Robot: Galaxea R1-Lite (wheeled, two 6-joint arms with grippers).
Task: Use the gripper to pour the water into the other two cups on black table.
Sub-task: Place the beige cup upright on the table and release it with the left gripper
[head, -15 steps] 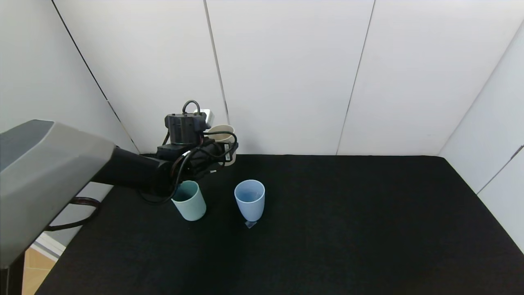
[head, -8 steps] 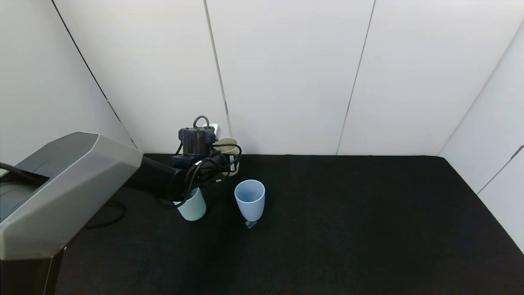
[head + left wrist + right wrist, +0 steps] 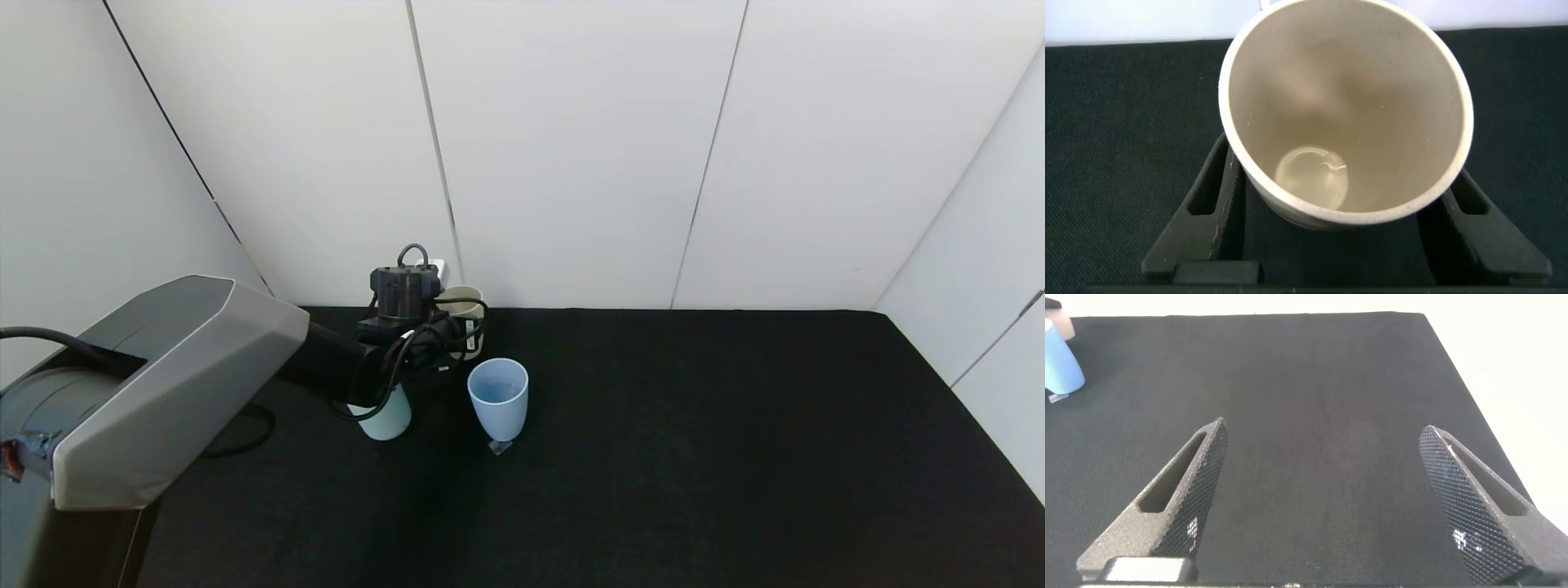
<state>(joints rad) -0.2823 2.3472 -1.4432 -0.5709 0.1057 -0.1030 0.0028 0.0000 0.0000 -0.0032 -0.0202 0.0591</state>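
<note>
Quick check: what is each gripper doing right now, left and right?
Left gripper: around the cream cup at the back of the black table, fingers either side; grip cannot be confirmed.
Right gripper: open, holding nothing.

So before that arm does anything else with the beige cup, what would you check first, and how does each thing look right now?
1. Grip on the beige cup: the left gripper has a finger on each side of it, against its wall. Ok.
2. Cup upright: its mouth faces up in the head view. Ok.
3. Water left to pour: only a small clear puddle shows at the bottom. Cannot tell if it is enough.
4. Blue cup: standing upright on the black table, mouth unobstructed. Ok.
5. Green cup: upright, but the left arm covers its mouth. Cannot tell what it holds.
6. Right gripper: open, over bare table, away from the cups. Ok.
</note>
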